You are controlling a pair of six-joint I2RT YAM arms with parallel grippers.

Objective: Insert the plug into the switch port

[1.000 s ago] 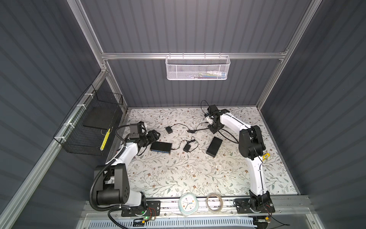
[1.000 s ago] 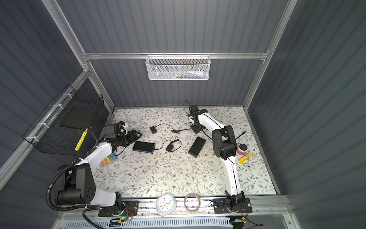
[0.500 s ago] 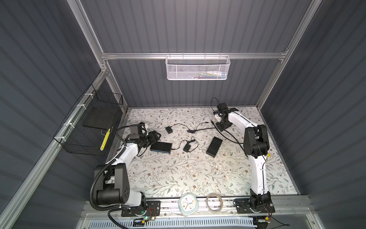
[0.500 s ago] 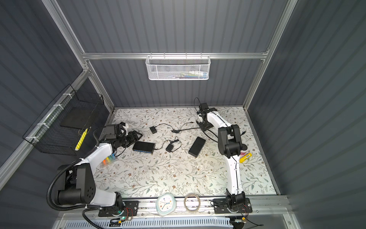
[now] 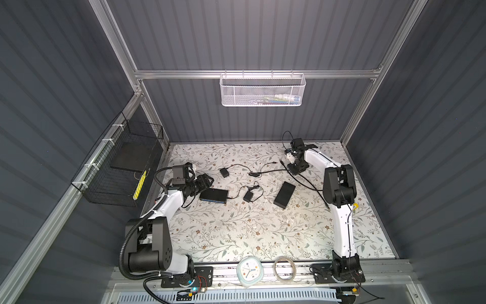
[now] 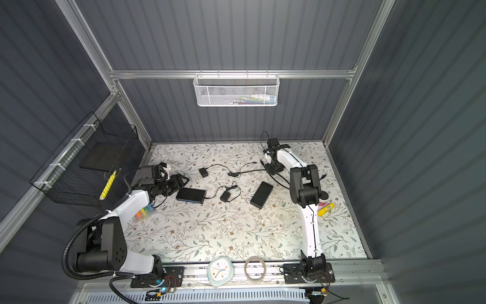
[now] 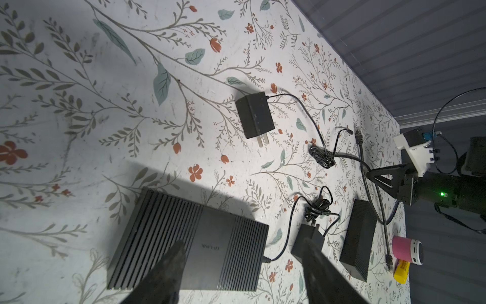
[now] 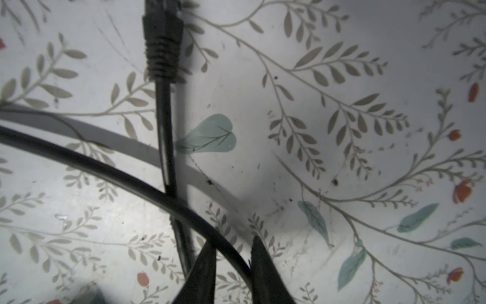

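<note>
The switch (image 5: 213, 196) is a flat black box with a blue strip along its front edge, lying at the left of the mat (image 6: 191, 195). No port on it can be made out. My left gripper (image 7: 242, 252) hovers open just above the switch (image 7: 189, 242), its fingers (image 7: 173, 263) spread wide. The plug (image 8: 163, 39) is a black network plug lying loose at the back right (image 5: 281, 162). My right gripper (image 8: 232, 252) stands low on the mat (image 5: 293, 171), narrowly open. A black cable (image 8: 147, 189) that crosses over the plug's own lead runs between its fingers.
A second black box (image 5: 284, 195) lies mid-mat, with two power adapters (image 5: 224, 172) (image 5: 248, 196) and their tangled leads between it and the switch. A pink cylinder (image 7: 406, 250) and a yellow tube (image 6: 326, 209) sit right. A clock (image 5: 249, 271) and tape roll (image 5: 285, 268) sit on the front rail.
My right gripper has shifted a little to the right at the back of the mat and its jaws have narrowed round the cable. The left arm has not moved.
</note>
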